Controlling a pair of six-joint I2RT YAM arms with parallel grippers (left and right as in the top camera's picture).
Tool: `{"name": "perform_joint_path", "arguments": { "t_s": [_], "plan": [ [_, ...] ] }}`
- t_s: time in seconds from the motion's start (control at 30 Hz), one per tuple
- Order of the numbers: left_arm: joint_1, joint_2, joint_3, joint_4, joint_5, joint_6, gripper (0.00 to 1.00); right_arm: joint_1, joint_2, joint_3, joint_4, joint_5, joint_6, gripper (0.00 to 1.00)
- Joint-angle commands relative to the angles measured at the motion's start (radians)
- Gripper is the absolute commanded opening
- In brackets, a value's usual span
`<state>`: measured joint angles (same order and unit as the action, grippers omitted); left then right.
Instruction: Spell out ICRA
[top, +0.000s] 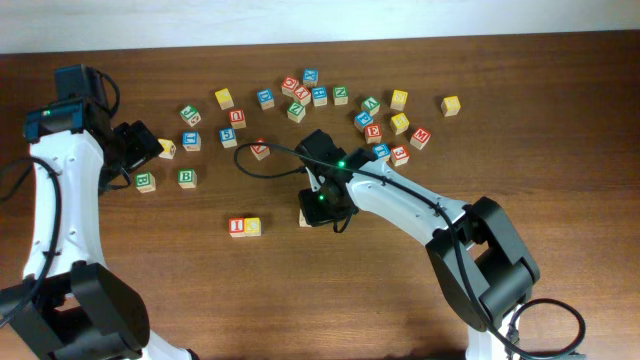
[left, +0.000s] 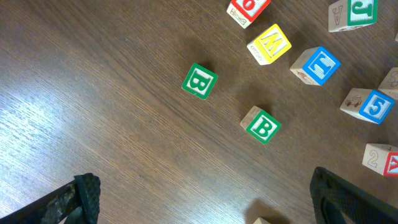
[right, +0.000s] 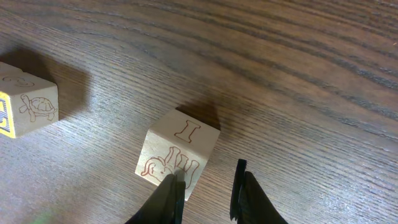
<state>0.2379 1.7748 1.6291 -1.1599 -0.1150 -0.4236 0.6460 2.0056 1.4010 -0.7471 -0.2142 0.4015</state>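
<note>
Trouble nearest right end effector (right: 208, 177): low over desk (right: 311, 74), narrowly parted, gripping nothing. Stands at near corner of wooden cube (right: 180, 152), engraved animal uppermost, one fingertip (right: 174, 196) against or just beside it, not straddling it. If closed here, likely pinches air or shoves cube askew. Farther out on its left, red I (top: 238, 227) and yellow C (top: 252, 227) touching side by side; could be knocked by a sliding push. R, A not identifiable. Left end effector (left: 208, 199) wide, well apart.

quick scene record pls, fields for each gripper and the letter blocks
row so far: red I cube beside yellow C cube
left gripper: open, empty, a green B cube ahead
right gripper: jaws slightly apart, nothing between, at a wooden cube with outlined animal on top
rest: other cubes scattered farther back
</note>
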Motion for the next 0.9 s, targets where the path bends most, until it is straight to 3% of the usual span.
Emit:
{"name": "perform_joint_path", "arguments": {
  "t_s": [0.0, 0.17, 0.43, 0.67, 0.87],
  "plan": [
    [0.003, 0.000, 0.014, -0.001, 0.006, -0.012, 0.99, 0.008, 0.011, -0.011, -0.012, 0.079, 0.004, 0.19],
    [0.003, 0.000, 0.014, -0.001, 0.006, -0.012, 0.99, 0.002, 0.011, -0.011, -0.088, 0.216, 0.004, 0.19],
    [0.003, 0.000, 0.014, -0.001, 0.006, -0.012, 0.99, -0.026, 0.011, -0.011, -0.117, 0.228, 0.004, 0.19],
    [0.003, 0.000, 0.014, -0.001, 0.006, -0.012, 0.99, -0.045, 0.011, -0.011, -0.120, 0.217, 0.005, 0.20],
    [0.003, 0.000, 0.014, -0.001, 0.006, -0.012, 0.99, -0.043, 0.011, -0.011, -0.139, 0.082, 0.005, 0.20]
  ]
}}
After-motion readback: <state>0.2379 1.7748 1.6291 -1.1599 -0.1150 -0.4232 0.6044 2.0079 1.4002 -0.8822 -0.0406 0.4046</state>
